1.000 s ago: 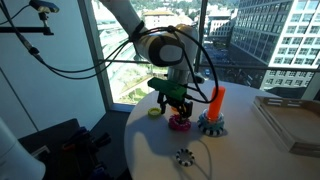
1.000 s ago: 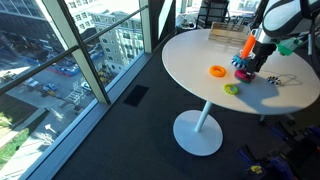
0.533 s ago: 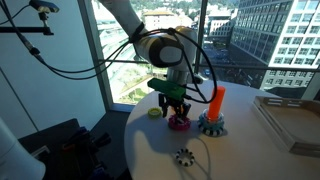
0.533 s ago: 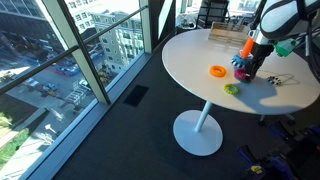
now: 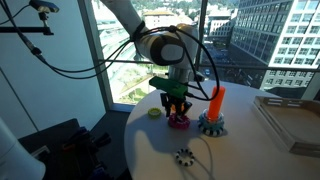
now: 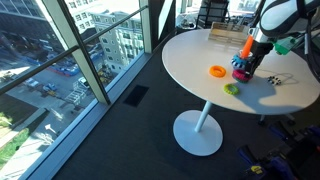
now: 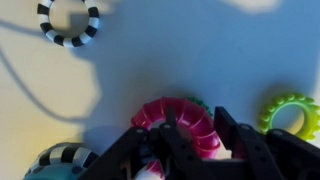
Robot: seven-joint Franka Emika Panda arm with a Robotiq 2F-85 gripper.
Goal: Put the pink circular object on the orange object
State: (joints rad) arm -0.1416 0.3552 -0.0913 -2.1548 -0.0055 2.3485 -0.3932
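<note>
The pink circular object (image 7: pixel 172 117) is a thick magenta ring lying flat on the white table (image 5: pixel 240 160). My gripper (image 7: pixel 200 128) comes straight down onto it, with the jaws about half open. In both exterior views the gripper (image 5: pixel 177 112) (image 6: pixel 243 68) stands right over the ring (image 5: pixel 179 122) (image 6: pixel 240 73), which rests on the table. The orange object (image 5: pixel 217 100) (image 6: pixel 247 45), an upright peg on a teal gear base (image 5: pixel 211 126), stands just beside the ring.
A small yellow-green ring (image 7: pixel 291 112) (image 5: pixel 154 112) lies close by. A flat orange ring (image 6: pixel 217 71) and a black-and-white gear ring (image 7: pixel 68 20) (image 5: pixel 184 156) also lie on the table. A light wooden tray (image 5: pixel 290 122) sits at one side. The table's round edge is near.
The jaws have closed from wide open to about half open over the pink ring. The arm and the ring have hardly moved.
</note>
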